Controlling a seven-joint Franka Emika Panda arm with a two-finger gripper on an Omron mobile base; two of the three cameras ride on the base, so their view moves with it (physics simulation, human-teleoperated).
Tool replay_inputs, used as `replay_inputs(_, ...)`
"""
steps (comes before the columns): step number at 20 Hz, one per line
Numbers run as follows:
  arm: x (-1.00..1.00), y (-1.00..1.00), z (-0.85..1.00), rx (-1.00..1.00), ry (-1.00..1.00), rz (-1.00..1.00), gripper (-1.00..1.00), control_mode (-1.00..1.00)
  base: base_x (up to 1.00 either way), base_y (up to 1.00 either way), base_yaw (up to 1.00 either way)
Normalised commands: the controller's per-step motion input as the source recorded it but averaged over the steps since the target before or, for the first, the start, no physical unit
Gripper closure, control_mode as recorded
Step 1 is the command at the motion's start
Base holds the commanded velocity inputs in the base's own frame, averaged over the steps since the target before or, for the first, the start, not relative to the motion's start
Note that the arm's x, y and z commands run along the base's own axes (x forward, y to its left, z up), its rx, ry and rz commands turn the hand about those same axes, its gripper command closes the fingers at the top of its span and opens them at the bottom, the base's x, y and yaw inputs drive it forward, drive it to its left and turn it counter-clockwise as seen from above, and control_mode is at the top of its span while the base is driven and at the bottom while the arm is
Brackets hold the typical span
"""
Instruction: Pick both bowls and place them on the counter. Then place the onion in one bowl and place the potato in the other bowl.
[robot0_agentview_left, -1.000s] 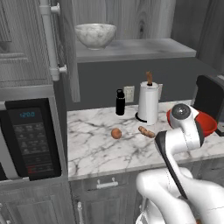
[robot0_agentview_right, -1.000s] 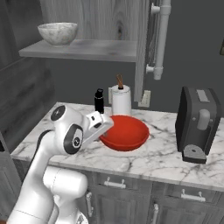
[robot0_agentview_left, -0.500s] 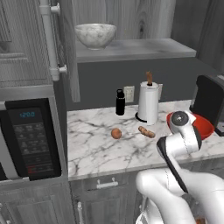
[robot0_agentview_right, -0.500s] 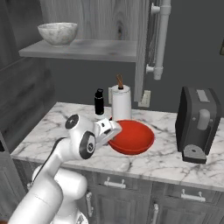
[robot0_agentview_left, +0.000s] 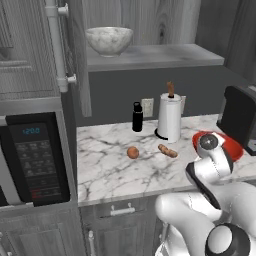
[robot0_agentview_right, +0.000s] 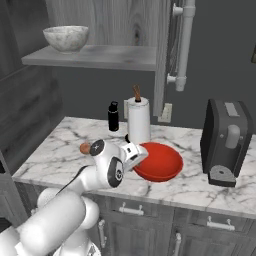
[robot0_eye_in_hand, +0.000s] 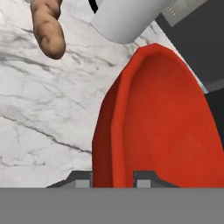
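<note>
My gripper (robot0_agentview_right: 138, 155) is shut on the near rim of the glossy red bowl (robot0_agentview_right: 159, 162), fingertips on either side of the rim (robot0_eye_in_hand: 114, 177). The bowl sits low over the white marble counter (robot0_agentview_right: 200, 186), between the paper towel roll and the dark machine; I cannot tell if it touches. My wrist partly hides the red bowl (robot0_agentview_left: 232, 146) in the left base view. The marble-patterned bowl (robot0_agentview_left: 109, 40) stands on the grey shelf (robot0_agentview_left: 165, 54). On the counter lie the round onion (robot0_agentview_left: 132, 152) and, right of it, the lumpy potato (robot0_agentview_left: 167, 150), just left of the red bowl (robot0_eye_in_hand: 166, 122).
A white paper towel roll (robot0_agentview_left: 169, 118) and a black bottle (robot0_agentview_left: 137, 116) stand at the back of the counter. A dark coffee machine (robot0_agentview_right: 225, 141) is right of the red bowl. A microwave (robot0_agentview_left: 32, 160) sits at the left. An open cabinet door with a long handle (robot0_agentview_left: 56, 45) hangs beside the shelf.
My hand has dropped lower and moved right with the red bowl still held, bringing it down close to the counter beside the dark machine. Onion, potato and marble bowl have not moved.
</note>
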Motion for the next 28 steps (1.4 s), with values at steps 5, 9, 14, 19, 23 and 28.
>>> replay_inputs(5,0.31,0.0,-0.34,0.05,0.04,0.03,1.0,-1.0,0.0,0.0,0.0)
replay_inputs(9,0.29,0.0,-0.31,0.06,0.04,0.05,1.0,-1.0,0.0,0.0,0.0)
replay_inputs(14,0.29,0.0,-0.29,0.05,0.06,0.06,1.0,-1.0,0.0,0.0,0.0)
replay_inputs(19,0.26,0.0,-0.3,0.04,0.06,0.06,1.0,-1.0,0.0,0.0,0.0)
replay_inputs(23,0.22,0.0,-0.18,0.03,0.04,0.04,-1.0,-1.0,0.0,0.0,0.0)
replay_inputs(28,0.04,0.0,-0.02,0.02,0.0,0.02,-1.0,-1.0,0.0,0.0,0.0)
